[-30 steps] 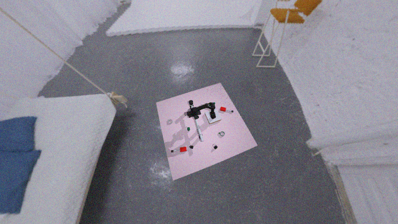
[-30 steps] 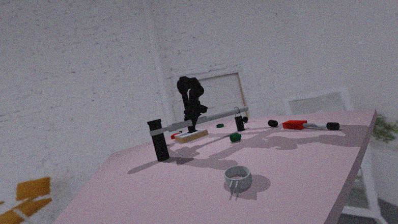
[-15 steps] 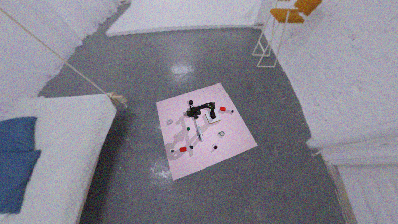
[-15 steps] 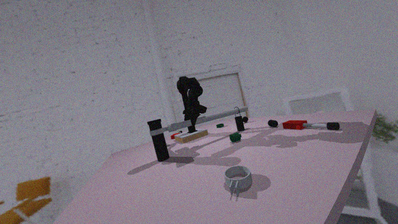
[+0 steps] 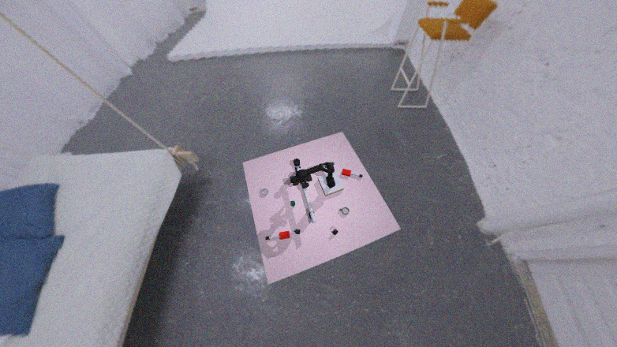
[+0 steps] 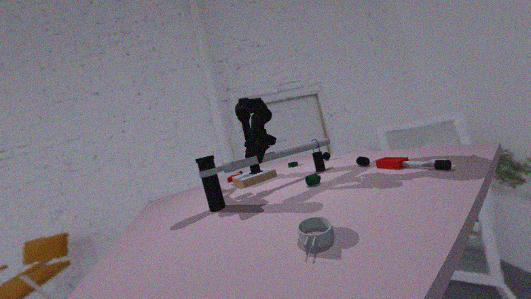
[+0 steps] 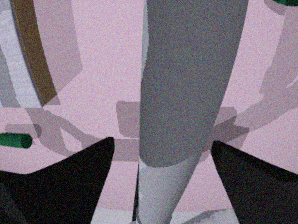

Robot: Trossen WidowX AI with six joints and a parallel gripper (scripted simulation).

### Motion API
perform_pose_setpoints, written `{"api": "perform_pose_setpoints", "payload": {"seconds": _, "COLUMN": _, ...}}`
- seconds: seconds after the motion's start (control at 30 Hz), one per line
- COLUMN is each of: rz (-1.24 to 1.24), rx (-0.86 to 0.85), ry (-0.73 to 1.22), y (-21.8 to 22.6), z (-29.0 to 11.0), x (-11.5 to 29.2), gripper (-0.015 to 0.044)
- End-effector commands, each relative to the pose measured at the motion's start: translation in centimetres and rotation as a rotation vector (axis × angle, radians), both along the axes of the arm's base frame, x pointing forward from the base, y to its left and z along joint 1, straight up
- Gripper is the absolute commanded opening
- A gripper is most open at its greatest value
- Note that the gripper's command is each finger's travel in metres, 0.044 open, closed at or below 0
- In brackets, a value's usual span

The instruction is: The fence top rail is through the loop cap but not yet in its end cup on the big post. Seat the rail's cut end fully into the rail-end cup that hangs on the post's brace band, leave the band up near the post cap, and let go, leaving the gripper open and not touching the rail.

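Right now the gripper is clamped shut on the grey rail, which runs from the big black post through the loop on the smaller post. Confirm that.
One detail is wrong: the gripper is open, not clamped. The wrist view shows both black fingers standing apart from the grey rail, with gaps on either side. The rest holds: in the exterior view the rail runs from the big black post through the loop on the smaller post.

beside the post (image 6: pixel 210 183), the rail (image 6: pixel 278 152) end's depth in the cup is too small to tell; the arm (image 6: pixel 254 135) hides part of the rail.
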State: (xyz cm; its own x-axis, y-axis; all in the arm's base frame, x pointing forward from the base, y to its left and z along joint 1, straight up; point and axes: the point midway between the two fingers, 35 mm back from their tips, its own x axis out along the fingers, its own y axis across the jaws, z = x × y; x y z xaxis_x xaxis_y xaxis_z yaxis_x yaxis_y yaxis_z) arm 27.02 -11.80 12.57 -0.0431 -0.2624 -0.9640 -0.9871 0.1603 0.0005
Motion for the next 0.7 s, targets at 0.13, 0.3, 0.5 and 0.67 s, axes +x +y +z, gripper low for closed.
{"api": "perform_pose_setpoints", "payload": {"seconds": 0.13, "rz": 0.003, "rx": 0.001, "ry": -0.004, "y": 3.0, "z": 2.9, "x": 0.5, "gripper": 0.044}}
{"api": "perform_pose_setpoints", "payload": {"seconds": 0.3, "rz": 0.01, "rx": 0.0, "ry": -0.008, "y": 3.0, "z": 3.3, "x": 0.6, "gripper": 0.044}}
{"api": "perform_pose_setpoints", "payload": {"seconds": 0.5, "rz": 0.01, "rx": 0.001, "ry": -0.008, "y": 4.2, "z": 7.3, "x": 0.3, "gripper": 0.044}}
{"api": "perform_pose_setpoints", "payload": {"seconds": 0.67, "rz": 0.01, "rx": 0.001, "ry": -0.008, "y": 4.2, "z": 7.4, "x": 0.3, "gripper": 0.044}}
